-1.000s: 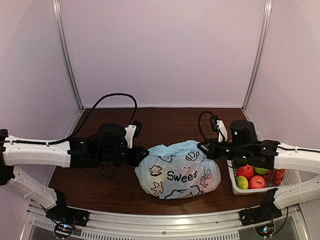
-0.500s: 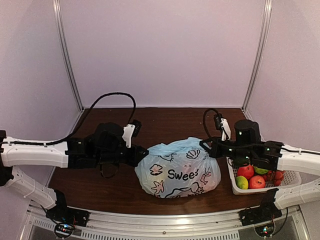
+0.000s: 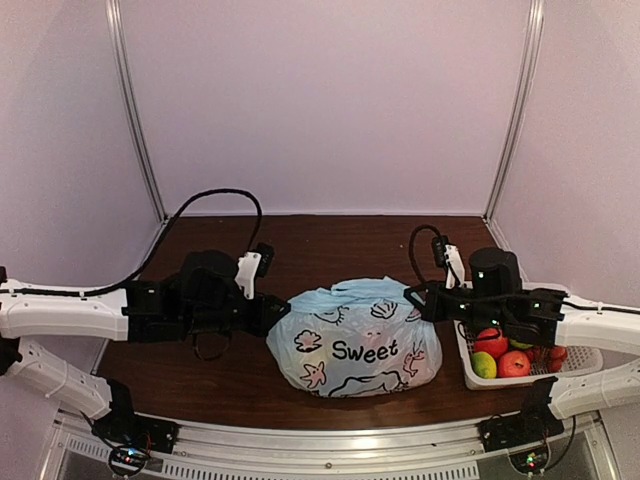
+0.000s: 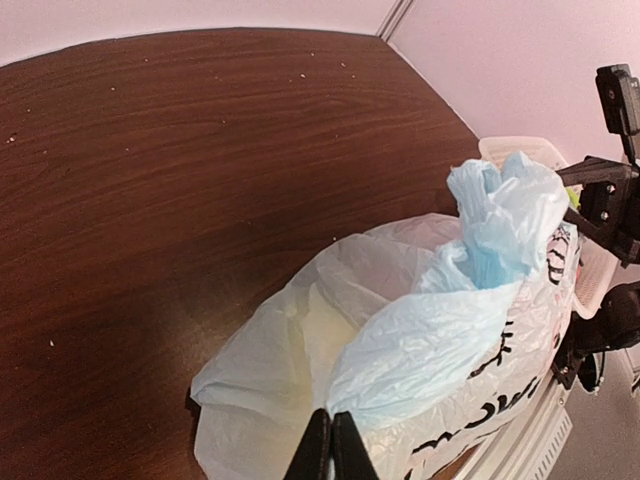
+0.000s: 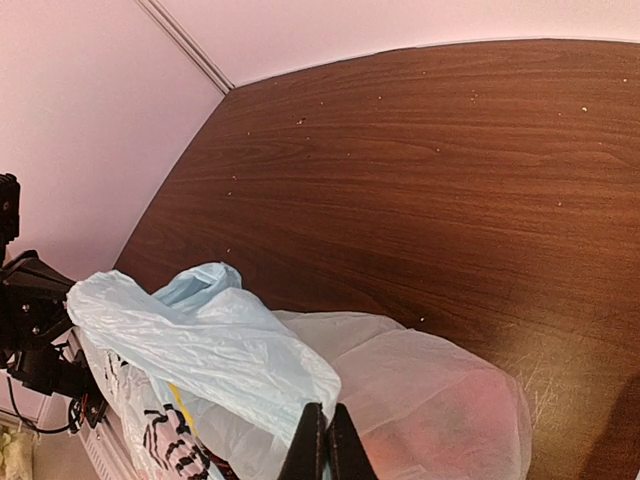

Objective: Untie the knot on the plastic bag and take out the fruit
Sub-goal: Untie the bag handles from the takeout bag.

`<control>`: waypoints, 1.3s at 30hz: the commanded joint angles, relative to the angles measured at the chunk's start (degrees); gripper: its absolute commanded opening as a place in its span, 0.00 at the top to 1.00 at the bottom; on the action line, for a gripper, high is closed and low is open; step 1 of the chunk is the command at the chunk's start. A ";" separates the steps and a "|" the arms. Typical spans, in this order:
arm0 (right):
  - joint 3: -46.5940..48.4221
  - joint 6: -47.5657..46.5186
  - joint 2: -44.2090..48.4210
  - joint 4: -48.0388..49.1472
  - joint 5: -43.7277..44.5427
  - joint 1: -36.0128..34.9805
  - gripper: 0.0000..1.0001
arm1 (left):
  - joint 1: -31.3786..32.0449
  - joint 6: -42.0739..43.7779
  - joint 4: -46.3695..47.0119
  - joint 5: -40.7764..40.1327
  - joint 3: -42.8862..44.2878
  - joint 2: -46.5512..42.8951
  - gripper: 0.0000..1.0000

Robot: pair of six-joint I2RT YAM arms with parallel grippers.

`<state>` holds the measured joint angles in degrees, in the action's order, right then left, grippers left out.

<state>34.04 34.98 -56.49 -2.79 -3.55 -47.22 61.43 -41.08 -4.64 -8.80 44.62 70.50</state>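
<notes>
A thin light blue plastic bag (image 3: 352, 345) printed "Sweet" sits on the desk (image 3: 330, 240). The left hand (image 3: 272, 312) and right hand (image 3: 412, 300), each clenched on a bag ear, have drawn outward, stretching it wider. The knot (image 4: 500, 205) seems to be loosening.

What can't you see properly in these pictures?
The fruit inside the plastic bag: the plastic covers it in every view; only a reddish blur shows, right wrist view.
The knot: tied or not is unclear; crumpled plastic hides it, and the top view is too small.
The white basket: partly under the right arm, top view.
</notes>
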 commanded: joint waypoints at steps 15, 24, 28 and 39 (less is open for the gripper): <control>10.11 -9.64 -0.37 -8.91 -4.12 0.26 0.20 | -0.45 2.07 -0.38 0.74 3.95 -2.77 0.34; 19.99 -21.28 -6.54 -17.91 -7.60 0.29 0.10 | -0.55 3.03 -5.30 1.80 10.73 -0.18 0.12; 23.69 -23.05 -11.08 -17.96 -11.25 0.21 0.11 | -0.53 3.02 -5.55 2.11 12.37 1.41 0.10; 31.47 -25.66 -23.64 -16.09 -18.26 0.26 0.23 | -0.55 1.35 -5.04 3.16 11.69 2.43 0.08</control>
<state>62.72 10.83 -76.77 -18.70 -17.85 -47.20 61.21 -39.00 -10.39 -6.68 55.94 72.69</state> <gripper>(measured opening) 0.812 0.917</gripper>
